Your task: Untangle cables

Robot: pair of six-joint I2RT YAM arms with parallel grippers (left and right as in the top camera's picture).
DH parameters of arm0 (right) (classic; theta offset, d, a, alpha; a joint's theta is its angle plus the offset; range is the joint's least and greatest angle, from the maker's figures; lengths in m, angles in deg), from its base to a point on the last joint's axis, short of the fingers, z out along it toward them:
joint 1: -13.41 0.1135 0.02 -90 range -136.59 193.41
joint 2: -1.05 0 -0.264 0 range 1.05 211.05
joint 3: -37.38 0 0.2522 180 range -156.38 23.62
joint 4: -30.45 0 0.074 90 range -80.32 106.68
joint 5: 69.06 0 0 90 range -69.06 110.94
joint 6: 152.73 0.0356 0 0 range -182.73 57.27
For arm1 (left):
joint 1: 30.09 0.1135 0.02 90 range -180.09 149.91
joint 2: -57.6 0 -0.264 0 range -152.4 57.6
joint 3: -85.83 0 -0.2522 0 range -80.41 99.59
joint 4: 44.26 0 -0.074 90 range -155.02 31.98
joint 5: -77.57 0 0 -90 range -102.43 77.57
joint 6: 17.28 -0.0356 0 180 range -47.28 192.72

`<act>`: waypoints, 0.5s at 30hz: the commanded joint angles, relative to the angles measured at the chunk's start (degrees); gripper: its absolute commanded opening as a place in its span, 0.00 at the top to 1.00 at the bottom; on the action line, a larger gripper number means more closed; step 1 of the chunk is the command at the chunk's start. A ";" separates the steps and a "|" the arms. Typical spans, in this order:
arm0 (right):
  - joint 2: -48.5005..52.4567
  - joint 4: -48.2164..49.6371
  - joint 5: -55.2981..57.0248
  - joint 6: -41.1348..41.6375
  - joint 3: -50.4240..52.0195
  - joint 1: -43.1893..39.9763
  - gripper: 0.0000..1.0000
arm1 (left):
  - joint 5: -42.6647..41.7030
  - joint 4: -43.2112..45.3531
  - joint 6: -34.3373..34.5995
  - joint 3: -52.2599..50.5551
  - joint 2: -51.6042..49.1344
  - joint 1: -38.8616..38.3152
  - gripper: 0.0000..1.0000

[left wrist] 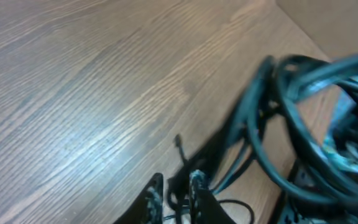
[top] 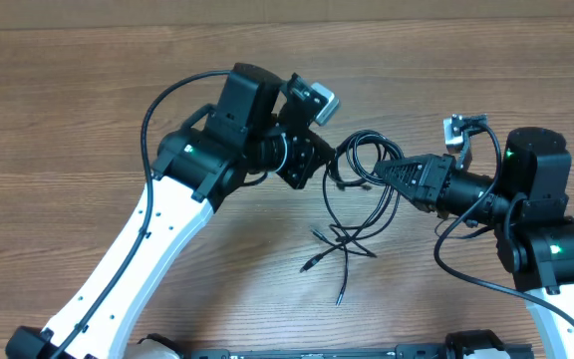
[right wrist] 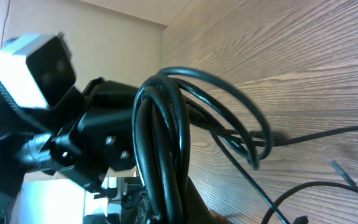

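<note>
The cables are thin black cords. Their loops hang between my two grippers and loose strands trail toward the front, ending in small plugs. My right gripper is shut on the looped bundle, which runs down between its jaws in the right wrist view. My left gripper sits at the left side of the loops. In the left wrist view its fingers stand close together with one thin strand loose between them, and blurred cable loops hang close to the right.
Bare wooden tabletop surrounds the tangle. The left arm's white link runs down to the front left, and the right arm's base stands at the right edge. A wall edge shows past the table.
</note>
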 commanded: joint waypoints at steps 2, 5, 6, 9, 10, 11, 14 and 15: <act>-0.42 0.70 -1.53 0.63 -0.55 0.24 0.96 | 1.66 1.53 4.07 0.76 -0.33 -0.48 0.85; -0.42 0.72 -1.53 0.63 -0.55 0.24 0.96 | 1.66 1.97 4.07 0.76 -0.33 -1.05 0.82; -0.42 0.72 -1.49 0.63 -0.55 0.24 0.96 | 1.64 1.97 4.09 0.76 -0.33 -1.33 0.82; -0.39 0.92 -0.44 0.63 -0.55 0.24 0.96 | -0.04 1.99 4.07 0.76 -0.33 -2.03 0.82; -0.39 0.96 0.33 0.66 -0.55 0.24 0.96 | -0.33 1.97 4.04 0.76 -0.33 -2.27 0.82; -0.39 0.98 1.18 0.66 -0.55 0.24 0.96 | -0.28 1.95 4.04 0.76 -0.33 -2.51 0.82; -0.39 0.92 4.94 0.68 -0.55 0.22 0.96 | 0.24 1.95 4.07 0.76 -0.33 -2.78 0.69; -0.39 0.87 6.64 0.96 -0.55 0.22 0.96 | 0.85 1.92 4.07 0.76 -0.33 -2.78 0.66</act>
